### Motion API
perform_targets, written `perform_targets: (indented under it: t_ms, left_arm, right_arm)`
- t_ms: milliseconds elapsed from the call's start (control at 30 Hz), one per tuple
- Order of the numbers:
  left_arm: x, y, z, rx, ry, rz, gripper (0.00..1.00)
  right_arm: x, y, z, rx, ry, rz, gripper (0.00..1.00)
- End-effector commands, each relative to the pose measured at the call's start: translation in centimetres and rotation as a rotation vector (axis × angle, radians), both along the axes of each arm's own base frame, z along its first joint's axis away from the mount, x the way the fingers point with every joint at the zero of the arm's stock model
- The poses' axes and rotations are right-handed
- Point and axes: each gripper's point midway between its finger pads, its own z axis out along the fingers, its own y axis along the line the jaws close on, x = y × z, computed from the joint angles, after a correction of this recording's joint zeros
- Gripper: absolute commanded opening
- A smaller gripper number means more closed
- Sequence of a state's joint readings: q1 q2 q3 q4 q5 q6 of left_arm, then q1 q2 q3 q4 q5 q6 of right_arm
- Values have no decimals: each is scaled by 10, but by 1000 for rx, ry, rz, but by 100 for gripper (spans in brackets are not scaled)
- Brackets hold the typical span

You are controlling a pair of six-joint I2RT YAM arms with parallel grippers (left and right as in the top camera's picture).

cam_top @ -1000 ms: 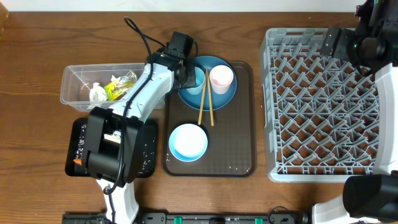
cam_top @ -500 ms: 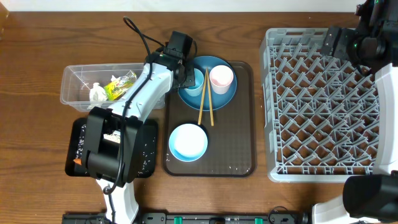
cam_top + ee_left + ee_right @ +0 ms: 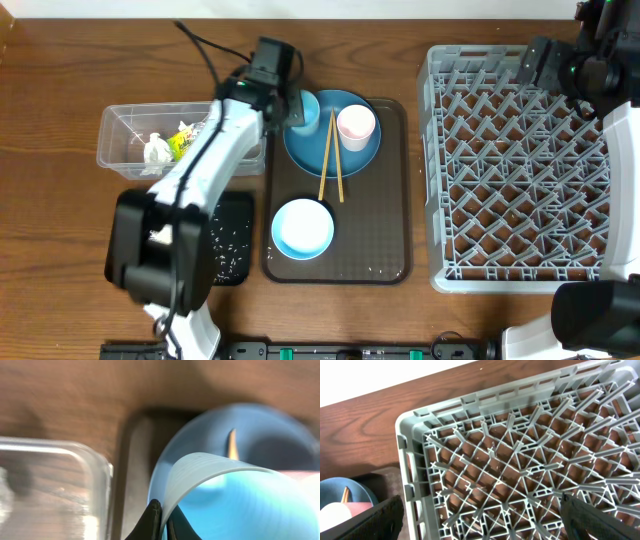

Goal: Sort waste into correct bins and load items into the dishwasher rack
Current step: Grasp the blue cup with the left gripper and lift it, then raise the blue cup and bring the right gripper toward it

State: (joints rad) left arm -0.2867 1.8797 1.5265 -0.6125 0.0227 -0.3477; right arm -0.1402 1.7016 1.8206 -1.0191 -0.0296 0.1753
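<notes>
My left gripper [image 3: 297, 108] is shut on the wall of the small light-blue cup [image 3: 306, 110], over the far left rim of the round blue plate [image 3: 335, 150]. In the left wrist view its black fingertips [image 3: 152, 519] pinch the cup [image 3: 240, 502] wall, one inside and one outside. The pale pink cup [image 3: 356, 127] stands on the plate, with the wooden chopsticks [image 3: 331, 165] lying across it. The white and light-blue bowl [image 3: 302, 228] sits nearer on the brown serving tray [image 3: 385, 230]. My right gripper [image 3: 485, 520] hangs open over the far part of the grey dishwasher rack [image 3: 520, 170], which is also the dishwasher rack [image 3: 520, 455] in the right wrist view.
The clear tub [image 3: 125, 130] at the left holds a crumpled tissue [image 3: 156, 150] and a yellow-green wrapper [image 3: 186, 138]. The black tray [image 3: 232, 240], speckled with rice grains, lies partly under my left arm. The tub's corner [image 3: 55, 480] shows in the left wrist view.
My left gripper closed on the light-blue cup's wall and has shifted with it toward the far left of the plate. The right arm has not moved.
</notes>
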Motion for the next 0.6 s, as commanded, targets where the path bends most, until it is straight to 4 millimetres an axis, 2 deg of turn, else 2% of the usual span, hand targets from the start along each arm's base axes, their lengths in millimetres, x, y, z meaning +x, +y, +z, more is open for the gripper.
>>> perform_targets:
  t_ms: [0, 100, 167, 267, 367, 467, 567]
  left_arm:
    - [9, 11, 67, -40, -155, 33, 6]
    - [4, 12, 97, -85, -212, 26, 6]
    - [-3, 3, 117, -186, -230, -21, 6]
    - [-14, -6, 142, -392, -216, -29, 6]
    - [-21, -16, 166, -628, -186, -93, 6]
    - [-28, -28, 191, -853, -155, -216, 6]
    - [-37, -36, 213, -1017, -126, -338, 6]
  right_arm:
    - [0, 0, 7, 13, -15, -11, 99]
    - [0, 17, 6, 80, -17, 64, 99]
    - [2, 44, 12, 149, -50, 231, 95]
    - [1, 91, 35, 282, -157, 514, 97]
    - [-9, 130, 66, 416, -296, 774, 99]
    - [-20, 151, 94, 522, -405, 933, 99]
    - [-30, 161, 112, 588, -474, 1030, 99]
